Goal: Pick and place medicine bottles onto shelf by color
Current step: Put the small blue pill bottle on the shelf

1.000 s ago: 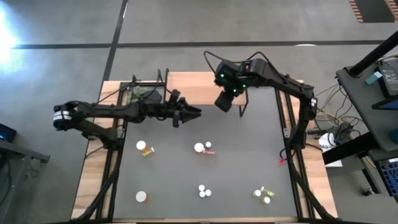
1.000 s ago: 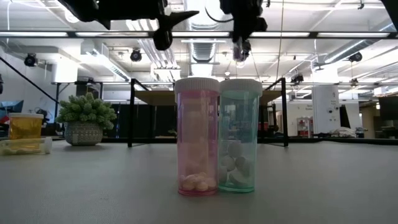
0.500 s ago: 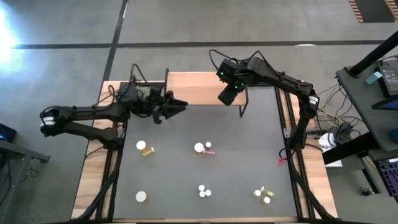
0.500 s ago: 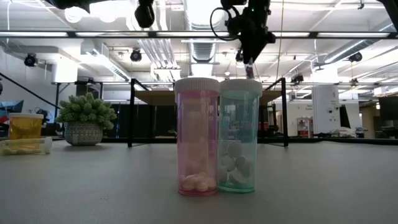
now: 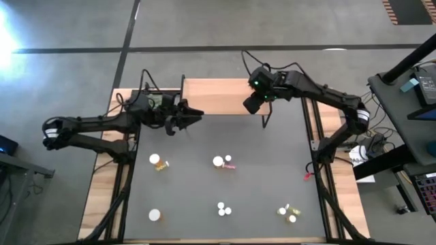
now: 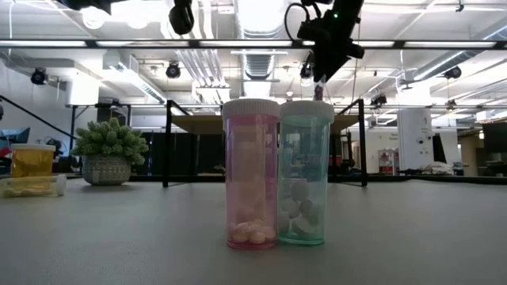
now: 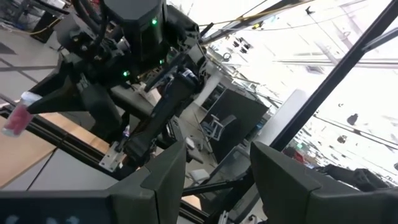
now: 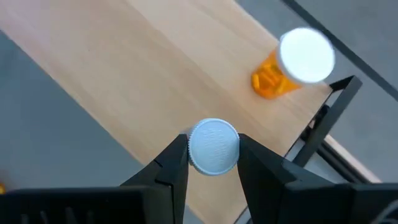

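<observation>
Pink bottle (image 8: 213, 146) in right tool (image 8: 213, 163); high view hides it.

Held bottle (image 8: 213, 146): only its white cap shows between the right gripper (image 8: 213, 163) fingers in the right wrist view, body hidden below. Shelf (image 5: 216, 96) legs mostly hidden from above; its far-right corner sits under the arm. Low view cuts both arms at the top edge. Front-mat bottles (image 5: 287, 214) too small to tell colours.
</observation>
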{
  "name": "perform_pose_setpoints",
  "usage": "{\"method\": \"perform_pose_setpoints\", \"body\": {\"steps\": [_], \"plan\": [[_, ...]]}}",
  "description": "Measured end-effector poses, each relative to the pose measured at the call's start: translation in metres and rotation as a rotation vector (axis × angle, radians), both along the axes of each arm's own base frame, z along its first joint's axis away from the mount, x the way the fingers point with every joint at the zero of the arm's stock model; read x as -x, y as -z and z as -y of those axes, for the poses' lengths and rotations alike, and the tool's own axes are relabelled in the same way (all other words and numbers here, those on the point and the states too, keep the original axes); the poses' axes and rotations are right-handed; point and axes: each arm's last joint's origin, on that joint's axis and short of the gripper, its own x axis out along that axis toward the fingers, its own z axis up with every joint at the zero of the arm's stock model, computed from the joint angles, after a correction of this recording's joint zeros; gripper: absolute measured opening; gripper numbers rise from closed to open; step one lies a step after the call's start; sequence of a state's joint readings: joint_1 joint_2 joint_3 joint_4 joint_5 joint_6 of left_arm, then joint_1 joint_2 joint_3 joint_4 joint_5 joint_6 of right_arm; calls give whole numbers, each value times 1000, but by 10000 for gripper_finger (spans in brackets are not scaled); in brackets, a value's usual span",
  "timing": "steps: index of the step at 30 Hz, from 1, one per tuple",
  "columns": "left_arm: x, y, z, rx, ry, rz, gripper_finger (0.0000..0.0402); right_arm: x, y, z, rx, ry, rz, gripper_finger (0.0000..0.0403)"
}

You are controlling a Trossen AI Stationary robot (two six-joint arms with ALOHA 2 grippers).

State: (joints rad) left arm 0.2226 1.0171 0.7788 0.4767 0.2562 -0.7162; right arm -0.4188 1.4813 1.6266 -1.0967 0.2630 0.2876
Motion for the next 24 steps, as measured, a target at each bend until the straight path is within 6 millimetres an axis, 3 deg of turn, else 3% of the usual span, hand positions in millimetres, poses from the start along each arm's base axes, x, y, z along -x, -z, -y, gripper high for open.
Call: {"method": "perform_pose_setpoints", "body": {"steps": [10, 24], "plan": [[-4, 3, -1, 6, -2, -14, 164, -2, 32, 7, 61, 77, -109, 109], [-4, 3, -1, 5, -2, -12, 164, -4, 36, 21, 72, 151, -66, 109]]}}
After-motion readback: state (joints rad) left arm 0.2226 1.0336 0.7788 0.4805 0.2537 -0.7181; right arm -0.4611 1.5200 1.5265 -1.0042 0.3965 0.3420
